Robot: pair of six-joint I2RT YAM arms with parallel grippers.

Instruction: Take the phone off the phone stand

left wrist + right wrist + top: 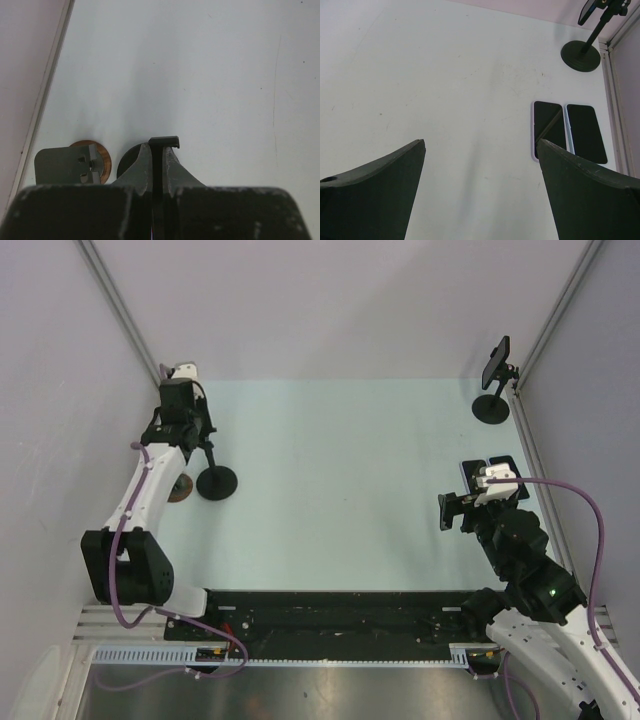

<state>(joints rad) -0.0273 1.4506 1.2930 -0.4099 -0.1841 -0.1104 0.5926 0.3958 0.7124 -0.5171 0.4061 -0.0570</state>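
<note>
My left gripper is shut at the top of a black phone stand whose round base rests on the table's left side. In the left wrist view its fingers pinch the stand's thin black plate seen edge-on, with the hooked clamp lip over its top; the black base shows below. My right gripper is open and empty above the table's right side, also shown in the right wrist view.
A second black stand with a phone stands in the far right corner. Two phones lie flat by the right wall. A wooden-based stand with a grey plate sits left of the gripped stand.
</note>
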